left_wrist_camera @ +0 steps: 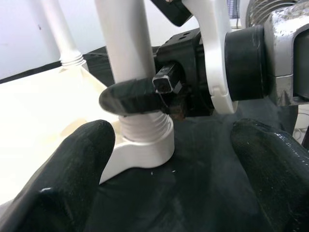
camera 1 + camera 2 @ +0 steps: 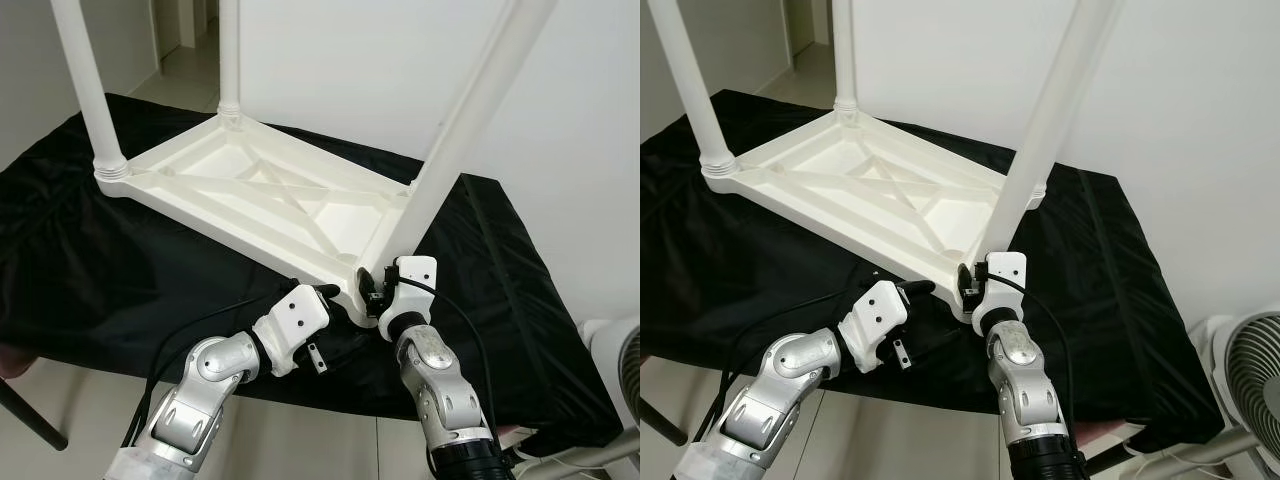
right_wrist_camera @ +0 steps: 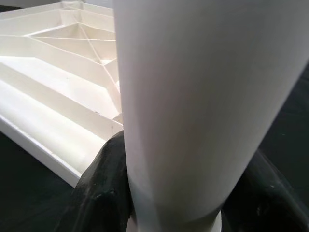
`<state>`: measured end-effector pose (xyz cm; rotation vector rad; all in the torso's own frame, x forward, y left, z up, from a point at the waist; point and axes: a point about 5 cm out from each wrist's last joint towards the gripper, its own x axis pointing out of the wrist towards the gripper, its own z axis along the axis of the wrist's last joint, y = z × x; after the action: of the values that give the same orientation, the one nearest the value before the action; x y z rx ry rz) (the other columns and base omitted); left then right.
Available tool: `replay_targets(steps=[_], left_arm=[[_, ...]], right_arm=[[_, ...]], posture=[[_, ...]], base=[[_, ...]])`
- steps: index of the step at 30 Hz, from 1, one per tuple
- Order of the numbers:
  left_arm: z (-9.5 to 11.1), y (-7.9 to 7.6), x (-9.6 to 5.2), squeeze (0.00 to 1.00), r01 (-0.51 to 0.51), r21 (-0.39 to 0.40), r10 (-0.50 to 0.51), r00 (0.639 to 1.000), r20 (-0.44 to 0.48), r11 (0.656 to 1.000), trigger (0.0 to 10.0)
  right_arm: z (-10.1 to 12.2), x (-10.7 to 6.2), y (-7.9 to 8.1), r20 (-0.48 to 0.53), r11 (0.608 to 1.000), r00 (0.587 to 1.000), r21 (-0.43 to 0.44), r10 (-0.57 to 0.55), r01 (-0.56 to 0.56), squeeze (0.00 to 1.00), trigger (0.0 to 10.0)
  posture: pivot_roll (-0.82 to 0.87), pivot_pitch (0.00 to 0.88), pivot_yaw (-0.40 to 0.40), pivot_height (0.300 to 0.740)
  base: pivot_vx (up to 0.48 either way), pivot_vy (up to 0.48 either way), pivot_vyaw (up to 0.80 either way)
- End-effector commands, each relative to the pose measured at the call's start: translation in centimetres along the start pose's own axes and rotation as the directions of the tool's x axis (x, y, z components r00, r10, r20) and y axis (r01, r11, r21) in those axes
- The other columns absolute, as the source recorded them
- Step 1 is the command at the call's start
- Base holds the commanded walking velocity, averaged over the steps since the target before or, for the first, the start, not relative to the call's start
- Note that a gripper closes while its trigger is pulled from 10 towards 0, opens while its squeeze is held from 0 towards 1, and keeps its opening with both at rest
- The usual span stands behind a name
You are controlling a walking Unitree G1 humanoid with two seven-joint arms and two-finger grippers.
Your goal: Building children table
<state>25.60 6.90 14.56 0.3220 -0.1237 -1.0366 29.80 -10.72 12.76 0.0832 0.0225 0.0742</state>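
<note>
White plastic table [image 2: 250,190], upside down on black cloth [image 2: 90,270]. Right gripper [image 1: 145,99] clamped round near-corner leg [image 2: 470,120] at its base. Left gripper [image 2: 325,293] open, beside that corner.

A glossy white plastic children's table [image 2: 262,195] lies on a plain black cloth-draped worktop [image 2: 80,260]; the silver arms carry black-fingered tools, and pale grey floor tiles [image 2: 300,435] show below.

**Plastic, cloth and metal as I see them**

I see the upturned white table [image 2: 262,195] as smooth moulded plastic, faintly glossy, its legs [image 2: 470,118] alike. The black cloth [image 2: 95,262] beneath looks thin, creased, with a slight sheen. My arms [image 2: 437,375] are brushed silver metal; the fingers [image 1: 72,169] look matt black, rubbery.
</note>
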Motion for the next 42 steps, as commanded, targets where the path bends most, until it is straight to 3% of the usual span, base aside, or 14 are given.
replay_targets(steps=[1, 4, 5, 7, 8, 18, 19, 28, 36, 37, 38, 39, 40, 42], left_arm=[[-0.2, 0.2, 0.1, 0.00, -0.050, 0.010, 0.050, 0.999, -0.004, 0.999, 10.0], [-0.2, 0.4, 0.0, 0.00, -0.051, 0.015, 0.051, 0.999, -0.007, 0.999, 10.0], [-0.2, 0.4, -0.1, 0.00, -0.049, 0.018, 0.049, 0.999, -0.007, 0.999, 10.0], [-0.2, 0.4, -0.1, 0.00, -0.047, 0.020, 0.047, 0.999, -0.007, 0.999, 10.0], [-0.2, 0.4, -0.1, 0.00, -0.046, 0.020, 0.046, 0.999, -0.007, 0.999, 10.0], [-0.1, 0.4, -0.2, 0.00, -0.051, 0.022, 0.052, 0.999, -0.006, 0.998, 10.0], [-0.1, 0.3, -0.1, 0.00, -0.050, 0.022, 0.050, 0.999, -0.003, 0.999, 10.0], [0.0, 0.4, 0.3, 0.00, -0.044, 0.027, 0.044, 0.999, 0.004, 0.999, 10.0], [0.0, 0.3, 0.5, 0.00, -0.039, 0.025, 0.039, 0.999, 0.010, 0.999, 10.0], [0.1, 0.3, 0.5, 0.00, -0.038, 0.025, 0.038, 0.999, 0.013, 0.999, 10.0], [0.1, 0.3, 0.5, 0.00, -0.038, 0.025, 0.038, 0.999, 0.013, 0.999, 10.0], [0.1, 0.2, 0.5, 0.00, -0.038, 0.025, 0.038, 0.999, 0.014, 0.999, 10.0], [0.1, 0.2, 0.6, 0.00, -0.037, 0.025, 0.036, 0.999, 0.016, 0.999, 10.0], [0.1, 0.2, 0.6, 0.00, -0.037, 0.025, 0.036, 0.999, 0.016, 0.999, 10.0]], right_arm=[[-0.4, -0.5, 0.4, -0.021, 0.996, 0.996, 0.041, -0.083, 0.084, 0.00, 10.0], [-0.2, -0.5, 0.2, -0.018, 0.995, 0.996, 0.042, -0.089, 0.090, 0.00, 10.0], [-0.2, -0.5, 0.0, -0.017, 0.994, 0.995, 0.042, -0.098, 0.098, 0.42, 10.0], [-0.1, -0.5, -0.1, -0.015, 0.994, 0.995, 0.041, -0.103, 0.103, 0.42, 10.0], [0.0, -0.6, -0.1, -0.007, 0.994, 0.995, 0.050, -0.096, 0.097, 1.00, 10.0], [0.5, -0.7, -0.8, 0.023, 0.993, 0.998, 0.104, 0.057, -0.059, 1.00, 10.0], [0.0, -0.7, -1.2, 0.003, 0.977, 0.982, 0.100, 0.188, -0.188, 0.00, 10.0], [-0.2, -0.1, -2.3, -0.051, 0.887, 0.891, -0.091, 0.450, -0.453, 0.00, 10.0], [-0.3, 1.6, -3.4, -0.117, 0.823, 0.843, -0.182, 0.525, -0.538, 0.00, 10.0], [-0.4, 1.9, -3.5, -0.133, 0.808, 0.831, -0.195, 0.539, -0.556, 0.00, 8.8], [-0.4, 1.9, -3.5, -0.133, 0.808, 0.831, -0.195, 0.539, -0.556, 0.00, 8.8], [-0.4, 2.0, -3.5, -0.141, 0.801, 0.825, -0.200, 0.547, -0.565, 0.00, 3.4], [-0.6, 2.0, -3.4, -0.152, 0.789, 0.814, -0.201, 0.561, -0.581, 0.00, 0.4], [-0.6, 2.0, -3.4, -0.152, 0.789, 0.814, -0.201, 0.561, -0.581, 0.00, 0.4]], posture=[[0.02, 0.000, -0.166, 0.740], [0.02, 0.000, -0.162, 0.740], [0.02, 0.000, -0.163, 0.740], [0.02, 0.000, -0.163, 0.740], [0.02, 0.000, -0.163, 0.740], [0.02, 0.000, -0.168, 0.740], [0.02, 0.000, -0.168, 0.740], [0.02, 0.000, -0.166, 0.740], [0.02, 0.000, -0.163, 0.740], [0.02, 0.000, -0.163, 0.740], [0.02, 0.000, -0.163, 0.740], [0.02, 0.000, -0.163, 0.740], [0.03, 0.000, -0.165, 0.740], [0.03, 0.000, -0.165, 0.740]], base=[[0.000, 0.000, 0.00], [0.000, 0.000, 0.00], [0.000, 0.000, 0.00], [0.000, 0.000, 0.00], [0.000, 0.000, 0.00], [0.000, 0.000, 0.00], [0.000, 0.000, 0.00], [0.000, 0.000, 0.00], [0.000, 0.000, 0.00], [0.000, 0.000, 0.00], [0.000, 0.000, 0.00], [0.000, 0.000, 0.00], [0.000, 0.000, 0.00], [0.000, 0.000, 0.00]])
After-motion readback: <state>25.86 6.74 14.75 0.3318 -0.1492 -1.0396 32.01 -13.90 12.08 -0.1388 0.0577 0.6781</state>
